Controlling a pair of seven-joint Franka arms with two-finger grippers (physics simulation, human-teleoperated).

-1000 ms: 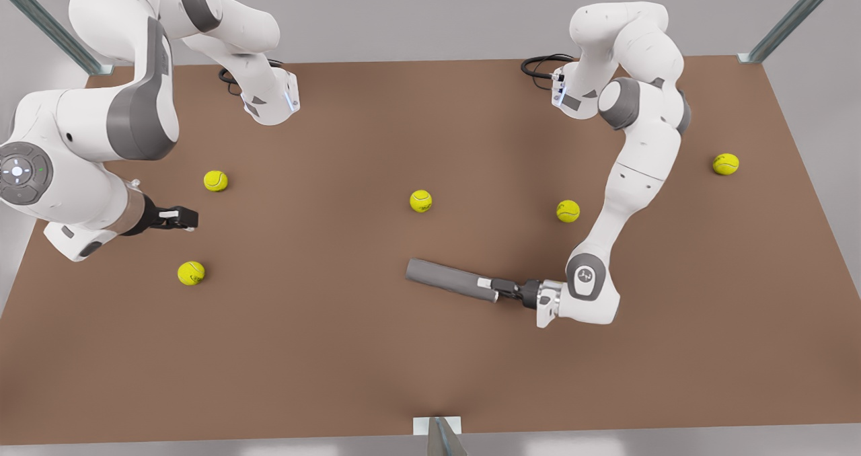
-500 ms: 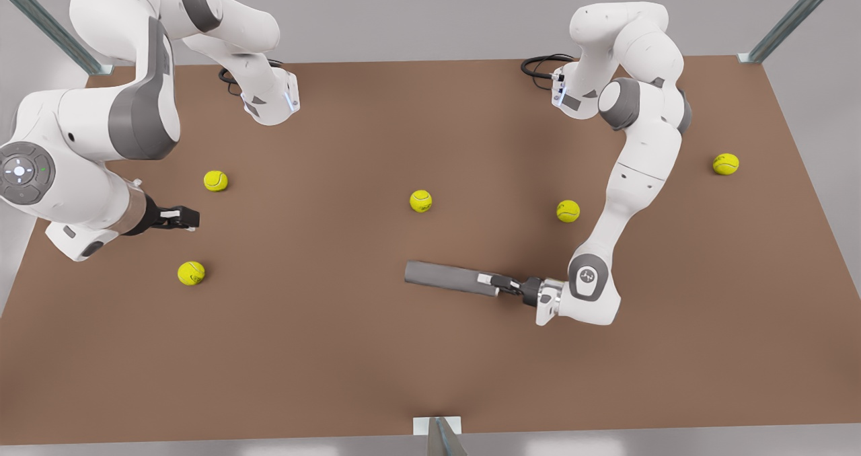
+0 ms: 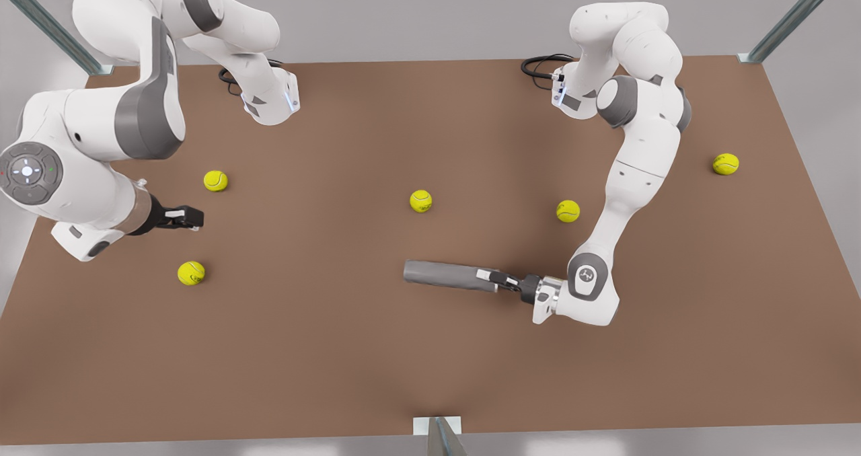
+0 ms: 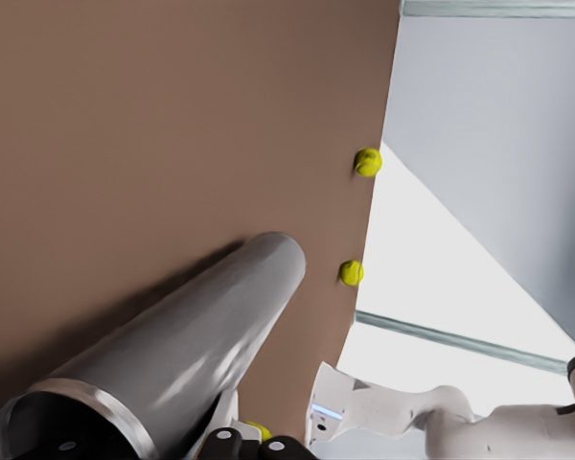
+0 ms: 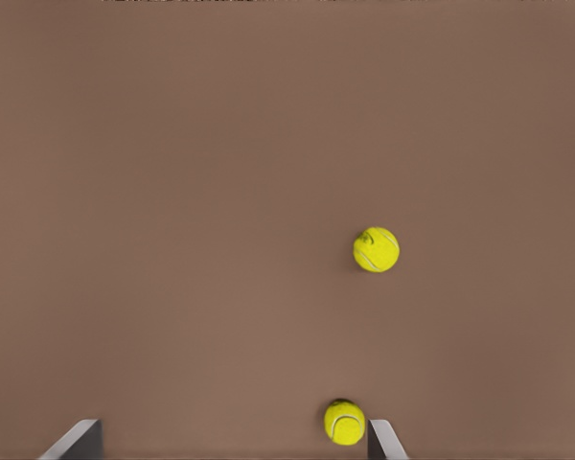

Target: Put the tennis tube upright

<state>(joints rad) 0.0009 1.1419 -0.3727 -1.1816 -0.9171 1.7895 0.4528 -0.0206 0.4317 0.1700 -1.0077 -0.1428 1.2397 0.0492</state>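
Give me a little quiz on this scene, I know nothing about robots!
1. True or false: the tennis tube stands upright.
2. Which hand grips the tube's end: A) at the front view's left, B) at the front view's right?
3. How many tennis balls lie on the table?
Key: 1 false, it lies down. 2 B, the left hand; the right hand waits open. 3 five.

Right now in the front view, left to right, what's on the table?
right end effector and two tennis balls → ball → tennis tube → left end effector → ball → ball.
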